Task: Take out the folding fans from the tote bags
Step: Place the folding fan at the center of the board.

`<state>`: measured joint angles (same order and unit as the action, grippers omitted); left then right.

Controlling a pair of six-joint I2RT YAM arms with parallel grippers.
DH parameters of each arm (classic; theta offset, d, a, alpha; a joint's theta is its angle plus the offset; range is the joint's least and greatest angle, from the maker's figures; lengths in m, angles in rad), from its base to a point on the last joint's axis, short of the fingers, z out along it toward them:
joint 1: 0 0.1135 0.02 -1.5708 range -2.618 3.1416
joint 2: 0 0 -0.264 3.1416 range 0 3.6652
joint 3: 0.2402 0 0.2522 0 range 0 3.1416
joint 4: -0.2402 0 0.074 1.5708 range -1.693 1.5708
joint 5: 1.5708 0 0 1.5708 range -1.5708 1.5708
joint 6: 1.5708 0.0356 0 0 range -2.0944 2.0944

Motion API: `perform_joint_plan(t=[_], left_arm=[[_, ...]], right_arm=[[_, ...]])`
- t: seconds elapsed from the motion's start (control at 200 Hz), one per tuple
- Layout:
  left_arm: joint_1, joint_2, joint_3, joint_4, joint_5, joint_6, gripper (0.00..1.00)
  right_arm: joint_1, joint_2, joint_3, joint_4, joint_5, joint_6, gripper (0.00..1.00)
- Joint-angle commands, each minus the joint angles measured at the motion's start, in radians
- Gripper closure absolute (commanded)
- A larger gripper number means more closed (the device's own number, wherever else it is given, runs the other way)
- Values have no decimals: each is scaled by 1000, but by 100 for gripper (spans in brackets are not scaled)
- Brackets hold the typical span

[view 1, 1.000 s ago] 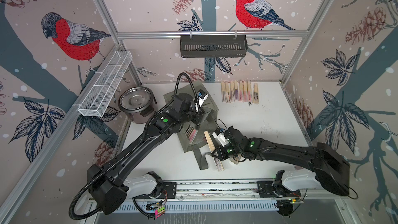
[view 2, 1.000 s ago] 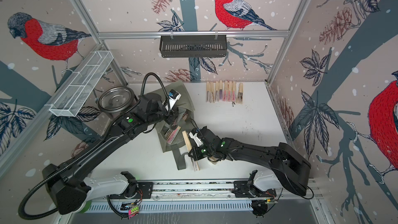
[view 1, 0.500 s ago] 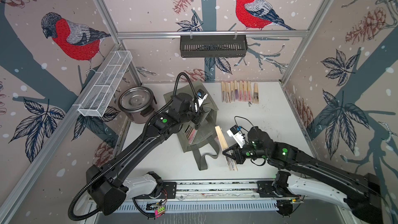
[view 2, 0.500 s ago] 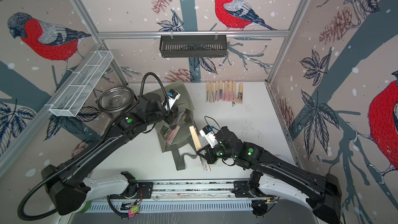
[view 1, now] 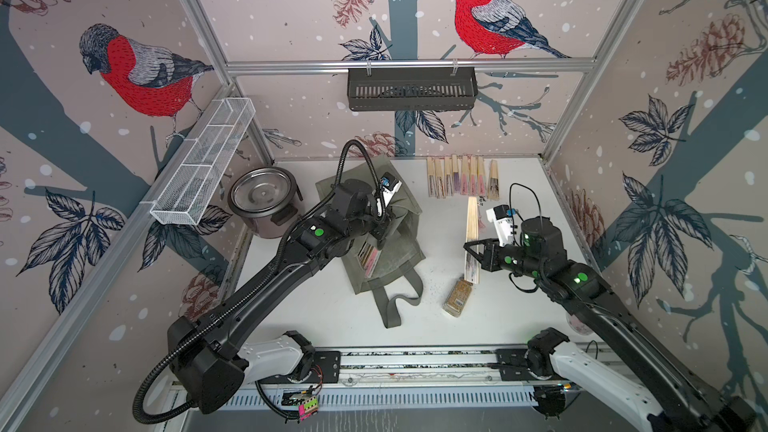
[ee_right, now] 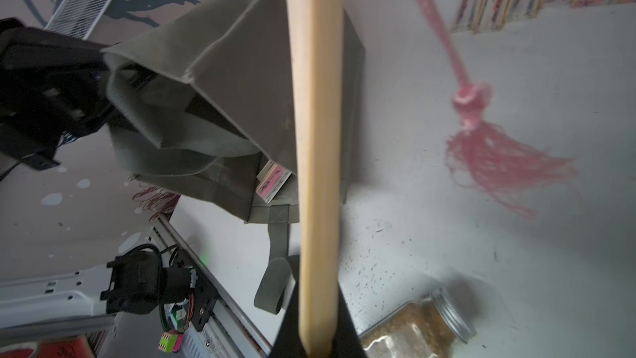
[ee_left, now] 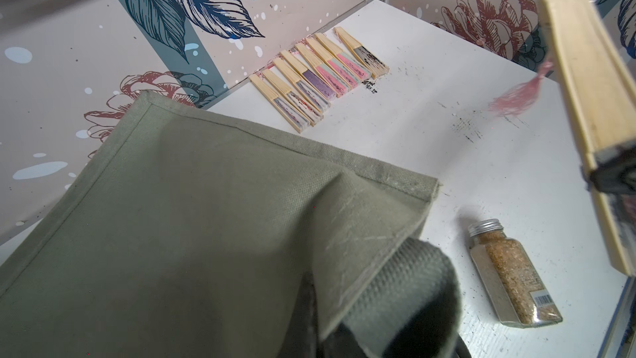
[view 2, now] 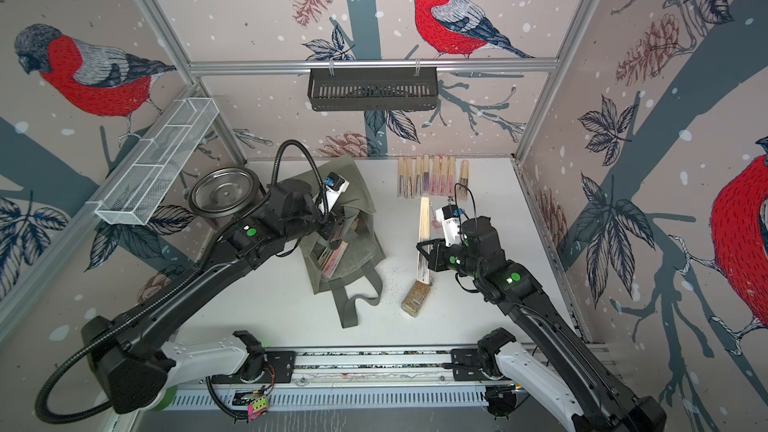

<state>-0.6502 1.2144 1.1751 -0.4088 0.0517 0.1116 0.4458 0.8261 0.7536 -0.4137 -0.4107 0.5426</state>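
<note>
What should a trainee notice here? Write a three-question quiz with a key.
1. True or false: the right gripper is shut on a closed pale bamboo folding fan.
2. Which lies nearest that fan's lower end? A red mug; B glass spice jar; C steel spoon.
3. Are fans left inside the olive-grey fabric tote bag?
Key: 1 true; 2 B; 3 yes, pink ones show in its mouth.

The whole table (view 1: 498,326) was taken in from high above its front rail in both top views, facing down toward the back wall. The tote bag (ee_left: 172,218) was seen close up from the left wrist, the fan (ee_right: 316,132) closer still from the right wrist. The spice jar (ee_left: 512,277) was shared by all views.
</note>
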Motion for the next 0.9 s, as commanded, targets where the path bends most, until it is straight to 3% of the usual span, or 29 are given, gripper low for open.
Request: perform_joint_plan(t=[0.0,0.17,0.405,0.625,0.896], left_arm=[[2,-8,3,36,-6,5,100],[1,-5,6,32,-1,5,100],[2,-6,6,34,-3,5,100],[1,-10,3,36,-4,6,100],[1,-9,5,31,-1,7,100]], right_arm=[[-92,65,15,71,-76,-20,91],[-186,213,61,130,-81,-9,91],[-210,502,197,249,-93,-18,91],[-137,847,453,141,-153,-118,90],[-85,1059,463,141,-169,-170,90]])
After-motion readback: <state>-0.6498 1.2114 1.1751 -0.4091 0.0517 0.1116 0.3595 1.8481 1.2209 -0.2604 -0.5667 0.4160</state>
